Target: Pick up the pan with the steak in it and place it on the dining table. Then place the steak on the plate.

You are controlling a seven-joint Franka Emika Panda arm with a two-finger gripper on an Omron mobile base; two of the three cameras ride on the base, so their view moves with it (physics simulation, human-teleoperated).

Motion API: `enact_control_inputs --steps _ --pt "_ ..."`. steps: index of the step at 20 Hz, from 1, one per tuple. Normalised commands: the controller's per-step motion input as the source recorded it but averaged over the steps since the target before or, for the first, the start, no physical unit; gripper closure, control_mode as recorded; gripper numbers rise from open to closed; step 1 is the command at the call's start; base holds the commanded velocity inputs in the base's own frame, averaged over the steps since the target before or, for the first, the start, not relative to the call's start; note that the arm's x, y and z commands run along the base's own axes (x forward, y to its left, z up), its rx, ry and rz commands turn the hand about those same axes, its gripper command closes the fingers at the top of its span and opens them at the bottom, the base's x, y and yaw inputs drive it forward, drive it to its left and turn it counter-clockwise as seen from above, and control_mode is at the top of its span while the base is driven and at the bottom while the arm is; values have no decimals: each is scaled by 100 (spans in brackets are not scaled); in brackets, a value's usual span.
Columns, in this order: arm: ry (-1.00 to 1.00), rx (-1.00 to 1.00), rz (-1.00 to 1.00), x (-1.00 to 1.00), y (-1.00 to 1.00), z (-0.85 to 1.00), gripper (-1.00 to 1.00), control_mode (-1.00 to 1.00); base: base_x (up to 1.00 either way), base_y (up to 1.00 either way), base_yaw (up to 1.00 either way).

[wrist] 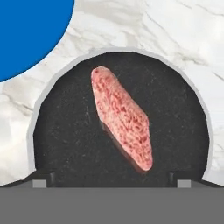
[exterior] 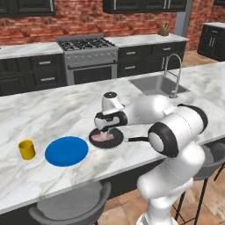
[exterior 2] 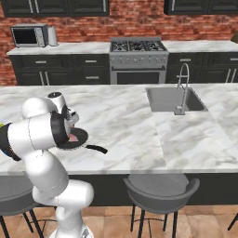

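pan [exterior: 106, 138] already on the dining table [exterior: 52, 114] near its front edge, beside plate [exterior: 66, 150] | gripper [exterior: 107, 130] spread wide right over steak [wrist: 122, 117], holding nothing | next I'd guess: drop, pinch across its narrow width, carry to plate

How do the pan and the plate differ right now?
The pan is black, with a raised rim and a thin handle; the plate is bright blue, flat and handleless. The pan holds the steak; the plate holds nothing. The plate looks slightly wider. Both are round and sit on the dining table.
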Motion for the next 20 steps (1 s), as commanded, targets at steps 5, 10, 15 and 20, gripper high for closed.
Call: enact_control_inputs --steps 5,10,15,20 --pt "0 -2 0 49 26 -23 -100 -100 0 0 0" --pt "0 -1 1 2 0 -4 -100 -100 0 0 0" --pt "0 0 0 0 0 -19 -100 -100 0 0 0" --pt "0 0 0 0 0 -18 -100 -100 0 0 0"
